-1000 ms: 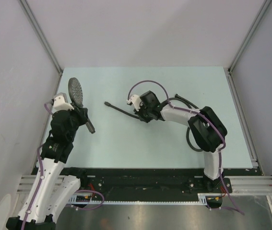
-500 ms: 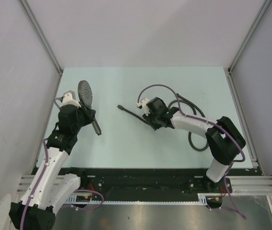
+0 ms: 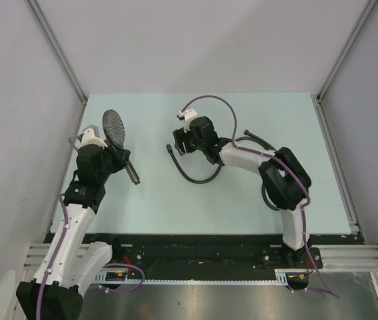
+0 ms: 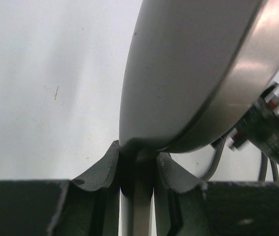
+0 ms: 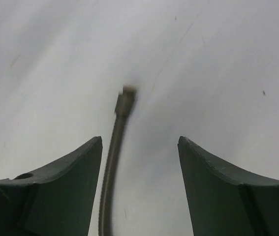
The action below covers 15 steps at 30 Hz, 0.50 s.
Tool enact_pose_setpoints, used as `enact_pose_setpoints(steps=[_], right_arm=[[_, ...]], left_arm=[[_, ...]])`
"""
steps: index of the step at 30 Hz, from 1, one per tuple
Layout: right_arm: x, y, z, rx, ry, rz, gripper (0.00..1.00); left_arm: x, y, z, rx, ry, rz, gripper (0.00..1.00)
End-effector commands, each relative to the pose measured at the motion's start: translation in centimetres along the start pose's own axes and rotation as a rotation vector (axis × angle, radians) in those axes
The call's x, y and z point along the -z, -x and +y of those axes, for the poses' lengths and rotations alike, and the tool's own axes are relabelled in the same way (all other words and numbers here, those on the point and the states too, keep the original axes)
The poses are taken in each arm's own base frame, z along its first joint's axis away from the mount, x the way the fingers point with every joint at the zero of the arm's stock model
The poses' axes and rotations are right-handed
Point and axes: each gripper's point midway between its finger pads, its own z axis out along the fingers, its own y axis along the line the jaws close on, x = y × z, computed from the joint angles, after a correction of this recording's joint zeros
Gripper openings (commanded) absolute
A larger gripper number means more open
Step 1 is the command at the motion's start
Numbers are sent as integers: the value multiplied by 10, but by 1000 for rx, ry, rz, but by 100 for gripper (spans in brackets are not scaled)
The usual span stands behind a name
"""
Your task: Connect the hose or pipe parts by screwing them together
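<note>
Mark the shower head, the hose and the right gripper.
shower head (image 3: pixel 114 125): top view, dotted face.
hose (image 5: pixel 110 166): right wrist view, mid shaft.
right gripper (image 5: pixel 139 141): right wrist view, midway between fingertips.

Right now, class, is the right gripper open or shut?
Open: the right gripper shows fingers apart, the thin dark grey flexible hose beyond them touching neither.

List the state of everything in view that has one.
left tool: shut on shower head
right tool: open, clear of the hose end
shower head: held up, not joined to hose
hose: curled on table, unheld, end free
</note>
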Motion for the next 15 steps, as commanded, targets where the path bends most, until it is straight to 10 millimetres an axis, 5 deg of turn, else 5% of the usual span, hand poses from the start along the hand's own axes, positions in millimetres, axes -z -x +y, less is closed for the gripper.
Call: enact_pose_setpoints(steps=[1,5,15], right_arm=[[-44,32,1,-146,-114,-27,67],[-73,17,16,-108,-141,1,65],[-95,-11,21,-85,-120,36,54]], left_arm=[[6,22,-18,18,-84,-87,0],[7,25,-20,12,-91,-93,0],[8,22,-24,29,-111,-80,0]])
